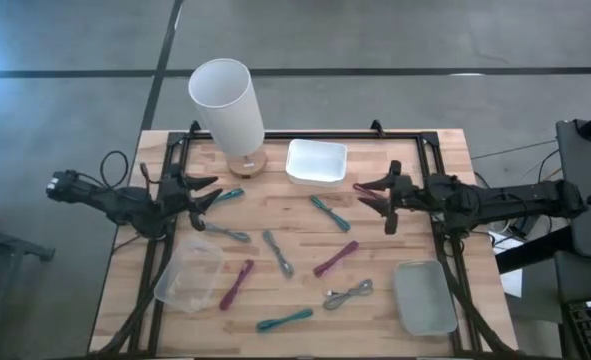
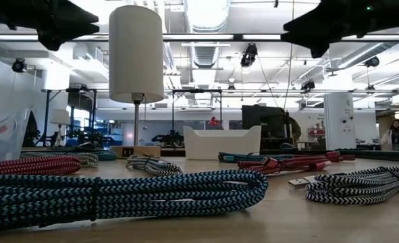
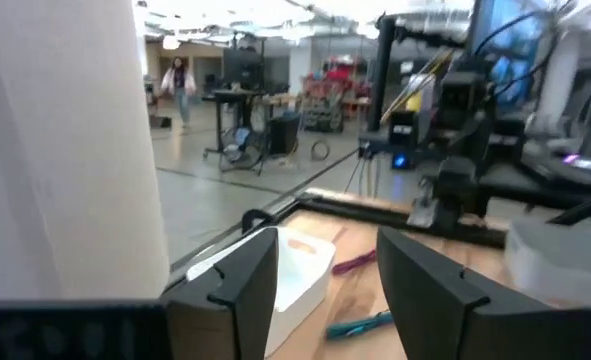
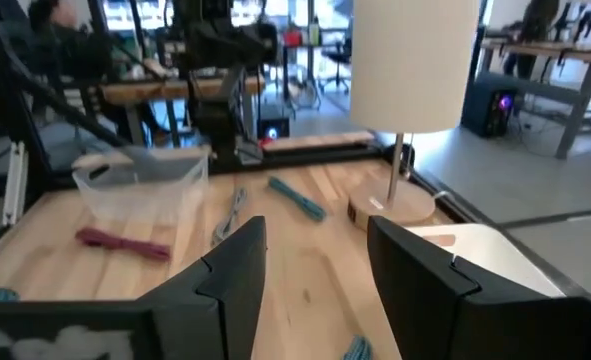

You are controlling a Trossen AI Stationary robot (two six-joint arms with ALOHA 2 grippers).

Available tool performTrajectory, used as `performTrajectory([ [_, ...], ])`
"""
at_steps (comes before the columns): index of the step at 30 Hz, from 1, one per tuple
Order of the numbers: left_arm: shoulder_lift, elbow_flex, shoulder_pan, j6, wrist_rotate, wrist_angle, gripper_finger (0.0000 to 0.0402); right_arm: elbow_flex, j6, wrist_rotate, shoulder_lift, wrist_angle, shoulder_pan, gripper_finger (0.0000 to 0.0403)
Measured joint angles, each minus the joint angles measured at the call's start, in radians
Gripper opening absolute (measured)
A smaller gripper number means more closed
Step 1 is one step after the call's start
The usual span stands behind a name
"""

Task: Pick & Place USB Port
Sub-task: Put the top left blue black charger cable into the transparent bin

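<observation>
Several coiled braided USB cables lie flat on the wooden table (image 1: 415, 150): teal (image 1: 329, 213), grey (image 1: 278, 252), maroon (image 1: 336, 258), pink (image 1: 237, 283) and others. One grey cable's plug (image 2: 299, 182) shows in the low view. A USB port itself I cannot make out. My left gripper (image 1: 213, 194) (image 3: 327, 240) hovers open above the table's left side, near a teal cable (image 1: 227, 196). My right gripper (image 1: 359, 195) (image 4: 315, 228) hovers open at the right, facing it, above a red cable (image 1: 367, 188). Both point level and hold nothing.
A lamp with a white shade (image 1: 222, 100) stands on a wooden base (image 1: 245, 163) at the far left. A white tray (image 1: 316, 162) sits beside it. A clear bin (image 1: 188, 275) is near left, a translucent tub (image 1: 423, 297) near right. People show in the room beyond.
</observation>
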Motion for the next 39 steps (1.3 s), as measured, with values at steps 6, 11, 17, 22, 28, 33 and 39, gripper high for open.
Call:
performTrajectory([
  [6, 0.116, 0.157, 0.0, -0.142, -0.012, -0.315, 0.0179, 0.051, -0.002, 0.0, 0.119, 0.0, 0.0, 0.0162],
  [11, 0.227, 0.291, 0.007, -0.34, -0.013, -0.647, 0.0179, 0.082, -0.001, 0.0, 0.193, 0.002, 0.0, 0.0159],
  [17, 0.331, 0.351, 0.018, -0.516, 0.032, -0.832, 0.0179, 0.119, -0.019, 0.0, 0.252, 0.006, 0.0, 0.0161],
  [22, 0.396, 0.331, 0.038, -0.549, 0.093, -0.835, 0.0179, 0.137, -0.044, 0.0, 0.285, 0.007, 0.0, 0.0157],
  [28, 0.46, 0.325, 0.083, -0.561, 0.107, -0.858, 0.0179, 0.143, -0.047, 0.0, 0.31, 0.008, 0.0, 0.016],
  [33, 0.483, 0.313, 0.156, -0.565, 0.169, -0.87, 0.0179, 0.143, -0.047, 0.0, 0.324, 0.009, 0.0, 0.0157],
  [39, 0.523, 0.276, 0.27, -0.561, 0.263, -0.869, 0.0179, 0.143, -0.047, 0.0, 0.324, 0.01, 0.0, 0.0155],
])
